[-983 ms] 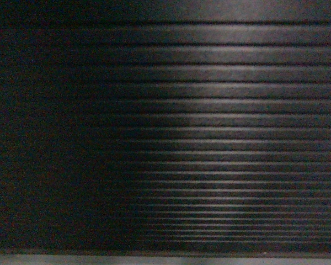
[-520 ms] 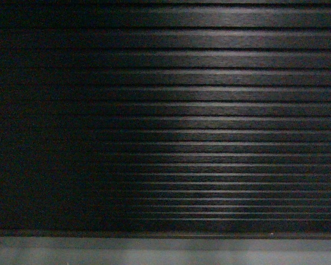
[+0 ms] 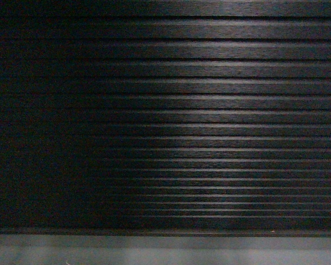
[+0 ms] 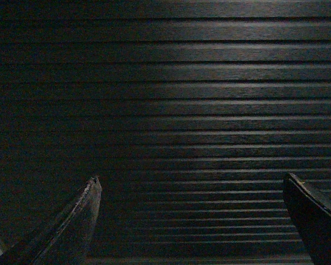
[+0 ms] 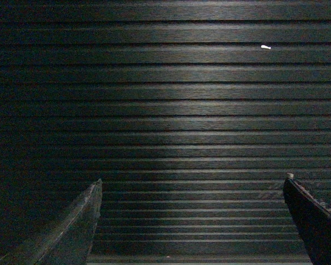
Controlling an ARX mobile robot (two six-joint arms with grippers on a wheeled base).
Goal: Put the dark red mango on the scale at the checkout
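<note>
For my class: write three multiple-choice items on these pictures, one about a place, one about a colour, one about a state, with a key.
1. Where does the grey plinth lie in the head view?
A top B bottom C left edge
2. What colour is the checkout front?
A white B black-brown C red
3. How is the left gripper?
A open, empty B shut on a mango C shut on a cloth

Key: B, the grey strip runs under the slats; B, the slats are dark; A, its fingers stand far apart with only slats between.
</note>
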